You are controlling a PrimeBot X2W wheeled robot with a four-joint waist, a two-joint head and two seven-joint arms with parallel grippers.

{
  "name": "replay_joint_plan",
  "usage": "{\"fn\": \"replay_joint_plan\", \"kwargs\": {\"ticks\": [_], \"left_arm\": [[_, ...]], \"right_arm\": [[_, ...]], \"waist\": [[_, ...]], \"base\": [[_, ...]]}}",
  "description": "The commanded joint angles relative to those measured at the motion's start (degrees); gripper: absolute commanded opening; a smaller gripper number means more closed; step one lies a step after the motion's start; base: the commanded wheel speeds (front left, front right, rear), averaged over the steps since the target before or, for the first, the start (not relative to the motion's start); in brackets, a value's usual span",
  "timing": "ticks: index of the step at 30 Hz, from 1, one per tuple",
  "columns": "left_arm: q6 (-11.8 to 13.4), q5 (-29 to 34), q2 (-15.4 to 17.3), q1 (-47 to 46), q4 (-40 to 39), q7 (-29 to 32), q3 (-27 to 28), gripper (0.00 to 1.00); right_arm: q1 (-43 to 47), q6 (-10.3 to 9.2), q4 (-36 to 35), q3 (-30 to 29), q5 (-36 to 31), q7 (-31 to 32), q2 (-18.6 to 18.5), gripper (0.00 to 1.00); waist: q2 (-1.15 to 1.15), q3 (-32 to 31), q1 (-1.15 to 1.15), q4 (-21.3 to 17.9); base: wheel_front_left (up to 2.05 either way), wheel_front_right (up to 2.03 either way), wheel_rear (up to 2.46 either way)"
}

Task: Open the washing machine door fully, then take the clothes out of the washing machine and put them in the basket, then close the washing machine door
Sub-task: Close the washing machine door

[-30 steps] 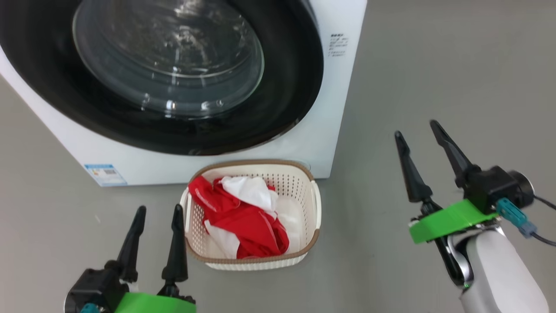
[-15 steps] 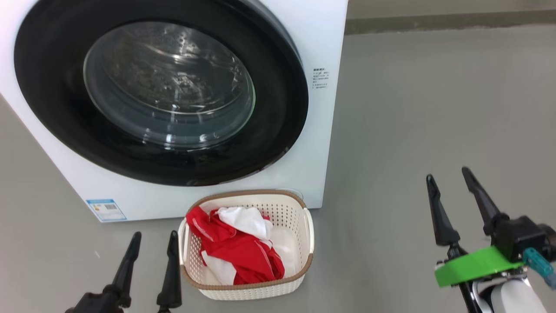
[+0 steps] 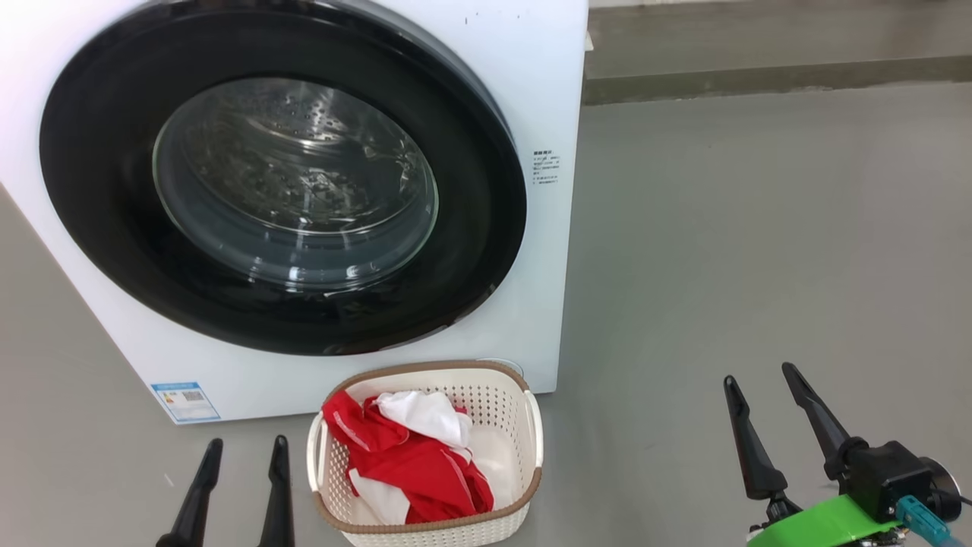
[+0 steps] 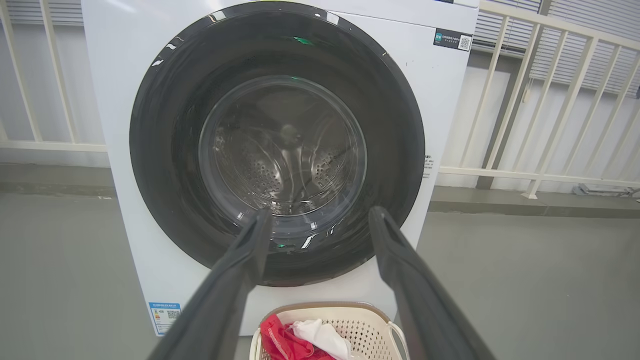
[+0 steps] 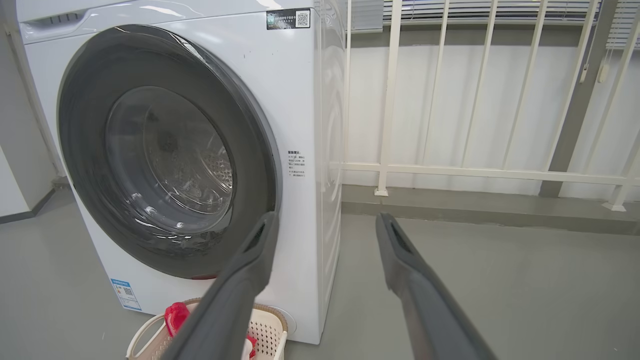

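Head view sets the washer (image 3: pixel 547 76) across the upper left of the frame, a blue label (image 3: pixel 186 401) at its lower left corner. Its door (image 3: pixel 292 182) is shut flush against the white front, a wide black rim around a clear glass bowl. At bottom centre the basket (image 3: pixel 536 441) stands on the grey floor (image 3: pixel 759 228), just in front of the washer's lower edge. The clothes (image 3: pixel 414 463) lie inside it, with red fabric heaped toward the basket's left side and a fold of white cloth on top. At the lower left of the frame the left jaws stand apart. Their two dark fingers (image 3: pixel 199 494) point up the frame just left of the basket, clear of its wall. At the lower right the right jaws are likewise apart. Their fingers (image 3: pixel 748 444) are over bare floor, well apart from the basket, with a green band (image 3: pixel 820 524) at their base. Left wrist view looks straight at the door, where the perforated drum (image 4: pixel 260 175) shows through the glass. The two spread fingers rise from the bottom edge across the door's lower rim, with the basket and its red and white load between them at the bottom of the frame. Right wrist view takes the washer at an angle on the left of the frame, door closed. A cream railing (image 5: pixel 470 172) runs along the wall on the right, and the basket's corner shows at the bottom edge behind the left finger.
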Motion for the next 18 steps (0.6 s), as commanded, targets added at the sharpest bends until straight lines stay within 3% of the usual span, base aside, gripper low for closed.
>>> {"fn": "replay_joint_plan", "kwargs": {"ticks": [1, 18], "left_arm": [[-0.3, 0.7, 0.5, -0.9, -1.5, -0.5, 2.2, 1.0], [-0.2, 1.2, 0.0, 0.1, -0.3, -0.5, 3.1, 1.0]], "right_arm": [[-0.9, -0.21, -1.8, 1.3, -0.4, 0.0, -0.5, 1.0], [0.7, -0.21, -2.2, 1.4, -0.7, 0.0, -0.5, 1.0]], "waist": [[0.0, -0.3, 0.0, -0.1], [0.0, -0.4, 0.0, -0.3]], "base": [[0.0, 0.0, 0.0], [0.0, 0.0, 0.0]]}}
